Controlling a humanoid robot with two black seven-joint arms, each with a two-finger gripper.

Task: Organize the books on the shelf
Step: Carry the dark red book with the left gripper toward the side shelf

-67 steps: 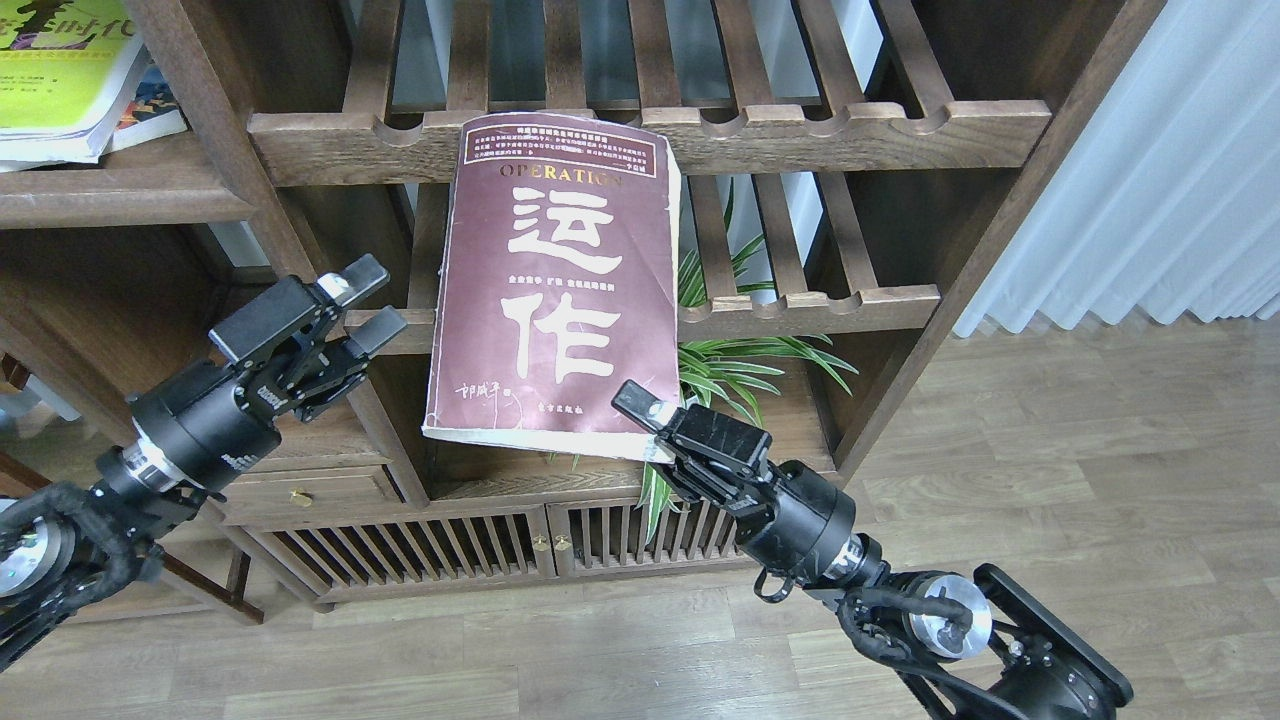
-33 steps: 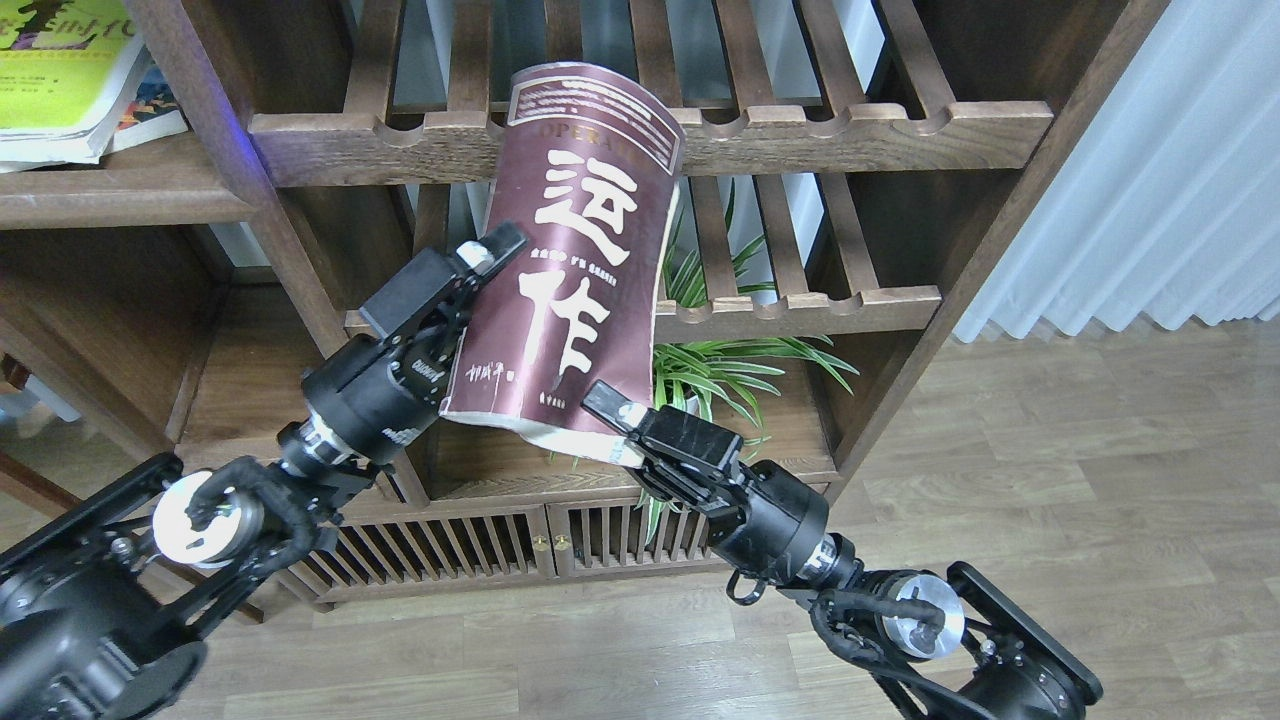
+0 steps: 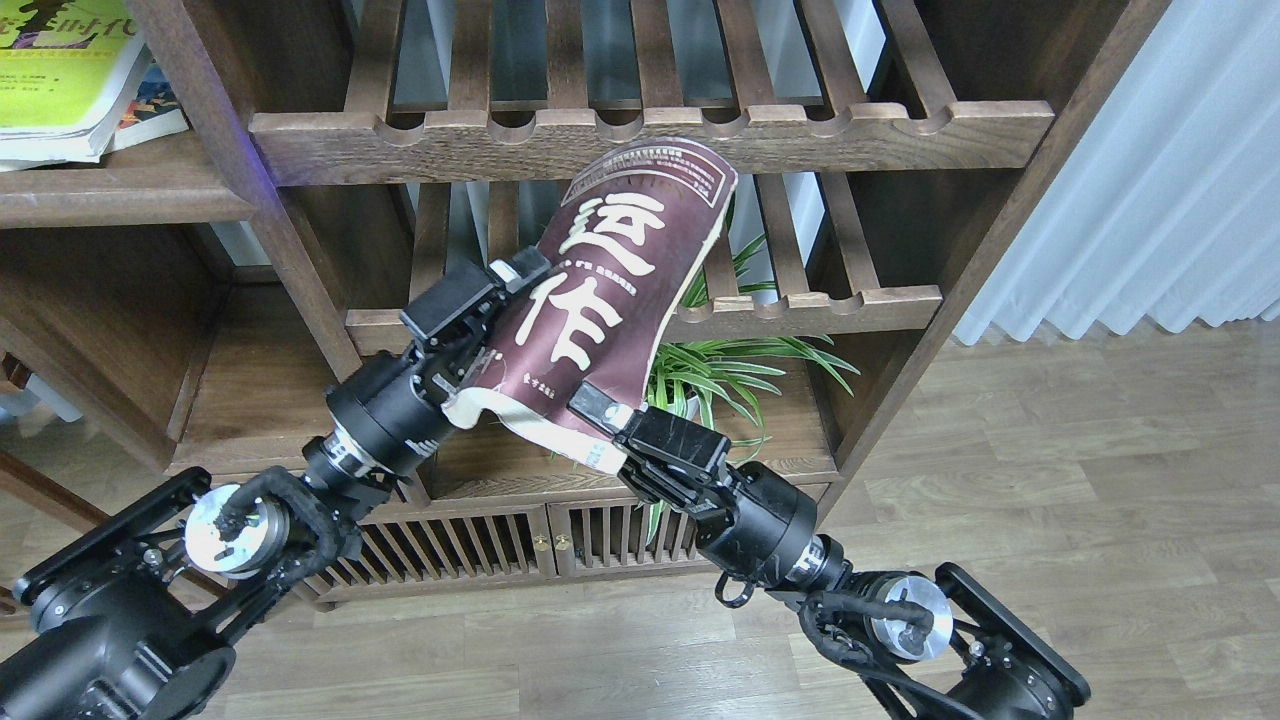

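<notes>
The thick maroon book (image 3: 610,290) with big white Chinese characters hangs in the air in front of the slatted racks, bent into a curve and leaning to the right. My left gripper (image 3: 503,303) is shut on its left edge. My right gripper (image 3: 598,425) is shut on its lower corner from below. The yellow-green book (image 3: 50,70) lies flat on the solid dark brown shelf (image 3: 120,195) at the upper left. A colourful edge of another book (image 3: 152,108) peeks from under it. The red "300" cover does not show.
Two slatted racks with scalloped front rails (image 3: 800,125) (image 3: 820,305) stand behind the maroon book. A green plant (image 3: 740,370) sits on the board below them. Low cabinet doors (image 3: 450,550) are beneath. A white curtain (image 3: 1150,170) hangs at the right over wood floor (image 3: 1050,500).
My left gripper has swung in from the left and closed on the maroon book's left edge. The book, flat and upright a second ago, has curled and tipped to the right. My right gripper has shifted slightly left.
</notes>
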